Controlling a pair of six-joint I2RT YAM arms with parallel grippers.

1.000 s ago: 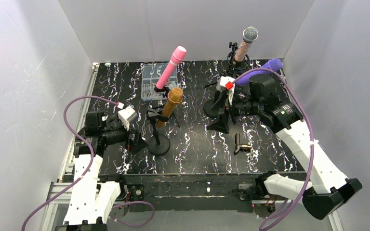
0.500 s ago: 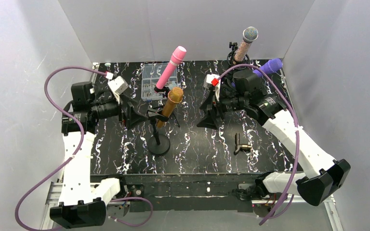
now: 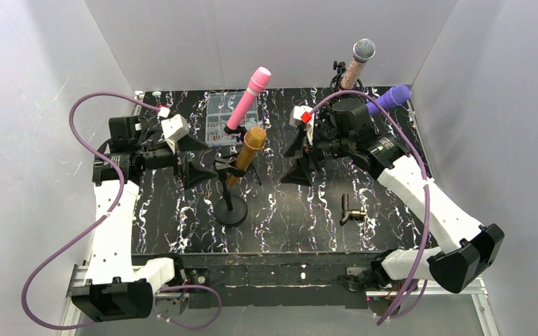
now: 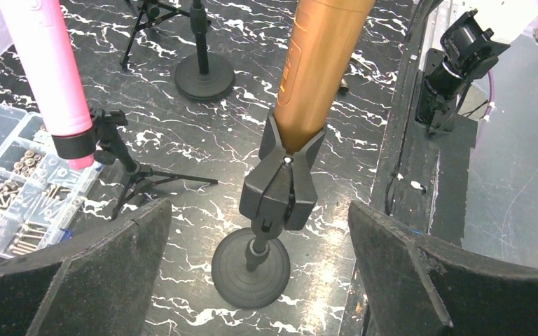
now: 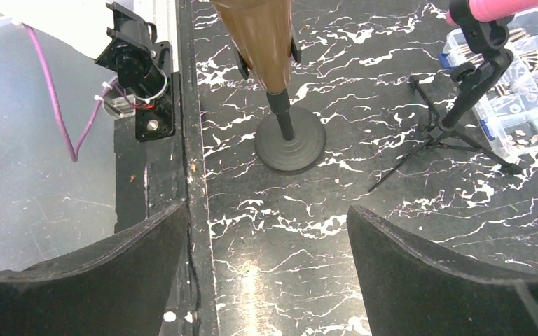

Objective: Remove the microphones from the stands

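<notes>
A gold microphone point(image 3: 246, 154) sits tilted in a black clip point(image 4: 280, 189) on a stand with a round base point(image 3: 232, 212), mid-table. My left gripper point(image 3: 202, 170) hangs open just left of the clip, level with it and not touching. In the left wrist view the gold microphone point(image 4: 319, 70) and stand base point(image 4: 251, 269) lie between the spread fingers point(image 4: 98, 266). My right gripper point(image 3: 291, 164) is open to the right of the microphone, a short gap away. The right wrist view shows the microphone point(image 5: 259, 38) and base point(image 5: 291, 143) ahead of the empty jaws.
A pink microphone point(image 3: 249, 98) on a tripod stands behind the gold one, beside a clear box of screws point(image 3: 221, 119). A silver-headed microphone point(image 3: 356, 66) and a purple one point(image 3: 391, 96) stand at the back right. A small black fitting point(image 3: 352, 210) lies near the right front.
Both arms have lifted and swung inward toward the gold microphone, the left from just left of its stand, the right sliding left. Both grippers stayed open.
</notes>
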